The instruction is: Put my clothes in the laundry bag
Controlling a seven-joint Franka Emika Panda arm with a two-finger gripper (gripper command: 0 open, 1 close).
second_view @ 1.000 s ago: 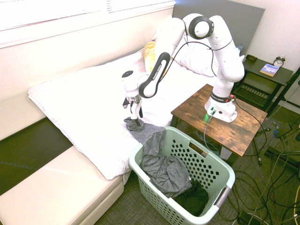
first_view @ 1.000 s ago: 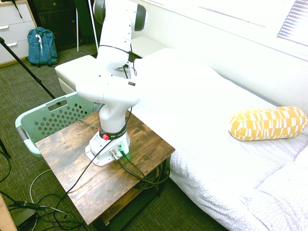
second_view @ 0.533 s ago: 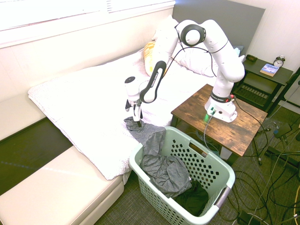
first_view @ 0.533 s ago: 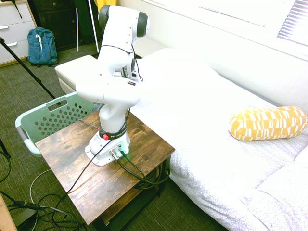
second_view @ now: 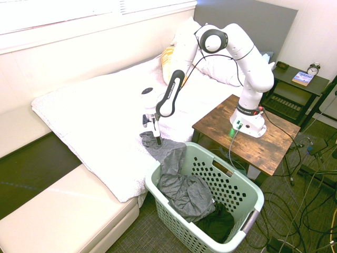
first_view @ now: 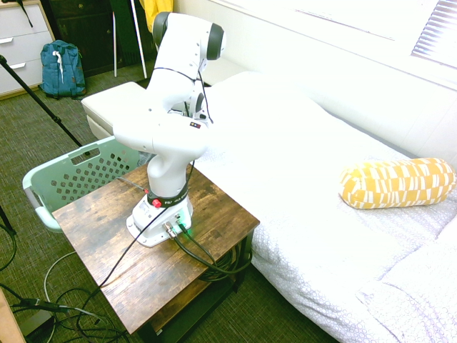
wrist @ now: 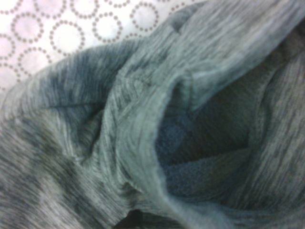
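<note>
the clothes (second_view: 176, 174) are half home: most of the dark grey heap slumps inside the laundry bag (second_view: 243, 184), but one end drapes over the near rim and trails up onto the edge of the bed (second_view: 89, 116). up close in the wrist view, the fabric (wrist: 143, 124) fills nearly everything, a folded hem gaping open, with the dotted sheet (wrist: 71, 28) peeking past it.

the gripper (second_view: 156, 133) hangs right over that stray end, pointing almost straight down, fingers spread and nothing between them. this looks like the pickup of the last trailing piece. next call, by my reading: settle onto the bunched fold, pinch it, lift clear of the rim and carry it over the bag's mouth.

what could snag? the rim itself, since the cloth lies across it, and the soft sheet underneath, which could get pinched along with the garment. the wooden side table (second_view: 263, 145) sits just beside the bag. the yellow bolster pillow (first_view: 397, 182) and the blue backpack (first_view: 61, 68) are well apart, no trouble there.
</note>
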